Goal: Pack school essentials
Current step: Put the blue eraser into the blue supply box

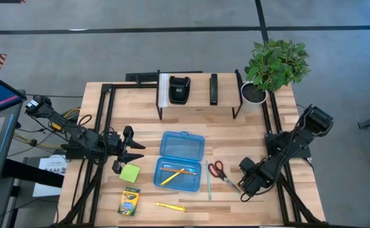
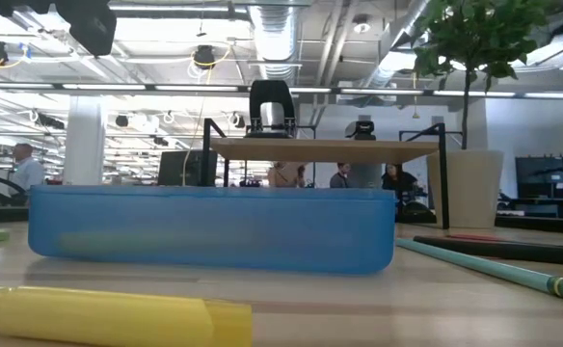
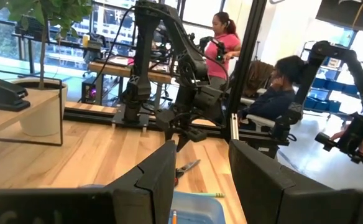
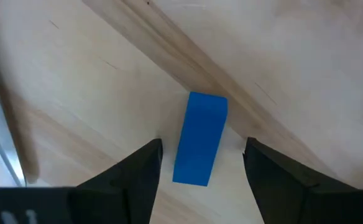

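Nearest the front edge of the table [image 1: 172,107], the highlighter [image 1: 170,206] and the crayon box [image 1: 129,201] are being left lying in front of the case [image 1: 180,160], to its left, presumably awaiting their turn. The green pad [image 1: 130,173] is lying just left of the case, and the left pincer [image 1: 125,156] is being held right beside it, its fingers [image 3: 160,174] standing partly apart with nothing between them; this looks like a waiting pose rather than a grip.

The case is lying open as the container, so that things can be dropped in; two pencils [image 1: 172,173] are already lying inside it. Just right of the case the teal pen [image 1: 208,179] is lying along its side, and the scissors [image 1: 221,173] are lying a little further right, both not yet packed.

Further right of the case, the right pincer [image 1: 247,188] is being held low over the table with its fingers [image 4: 128,180] spread wide on either side of the blue eraser [image 4: 200,138], which is resting on the wood, ungripped. The straddle appears meant for closing on the eraser's long sides.

Behind the case, the rack [image 1: 197,95] and plant [image 1: 275,63] are being left alone.
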Robot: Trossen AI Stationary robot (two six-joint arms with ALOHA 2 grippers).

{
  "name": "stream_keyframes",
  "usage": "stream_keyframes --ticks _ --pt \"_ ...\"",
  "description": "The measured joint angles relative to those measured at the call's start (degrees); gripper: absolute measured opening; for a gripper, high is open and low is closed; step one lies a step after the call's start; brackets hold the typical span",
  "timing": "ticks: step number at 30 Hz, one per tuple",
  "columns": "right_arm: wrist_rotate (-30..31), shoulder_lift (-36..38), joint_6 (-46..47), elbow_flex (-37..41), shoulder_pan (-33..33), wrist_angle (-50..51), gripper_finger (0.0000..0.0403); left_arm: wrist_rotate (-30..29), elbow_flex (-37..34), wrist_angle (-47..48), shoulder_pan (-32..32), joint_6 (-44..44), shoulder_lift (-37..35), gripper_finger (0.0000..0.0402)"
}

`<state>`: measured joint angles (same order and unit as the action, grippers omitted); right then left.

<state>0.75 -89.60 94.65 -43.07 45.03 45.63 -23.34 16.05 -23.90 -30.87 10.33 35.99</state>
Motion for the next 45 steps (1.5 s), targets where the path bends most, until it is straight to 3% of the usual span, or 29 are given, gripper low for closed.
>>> stream_keyframes --ticks 6,16,21,39,45 --pt "-1.06 -1.29 0.00 0.00 0.23 -1.11 0.0211 0.37 0.00 0.00 0.00 0.40 0.00 0.0138" --pt "-0.57 -1.18 -2.02 0.17 0.31 -4.73 0.0077 0.76 0.00 -0.39 0.00 0.39 0.02 0.0138" --pt "-0.54 -0.45 -1.84 0.22 0.31 -4.29 0.0038 0.92 0.00 -0.42 0.00 0.35 0.02 0.0138" --pt "5.04 6.98 -2.52 0.42 -1.13 -3.85 0.0003 0.54 0.00 -0.63 0.00 -0.07 0.02 0.0138" --pt "5.12 7.15 -3.64 0.28 -2.07 -4.57 0.0028 0.53 0.00 -0.62 0.00 -0.03 0.02 0.0138"
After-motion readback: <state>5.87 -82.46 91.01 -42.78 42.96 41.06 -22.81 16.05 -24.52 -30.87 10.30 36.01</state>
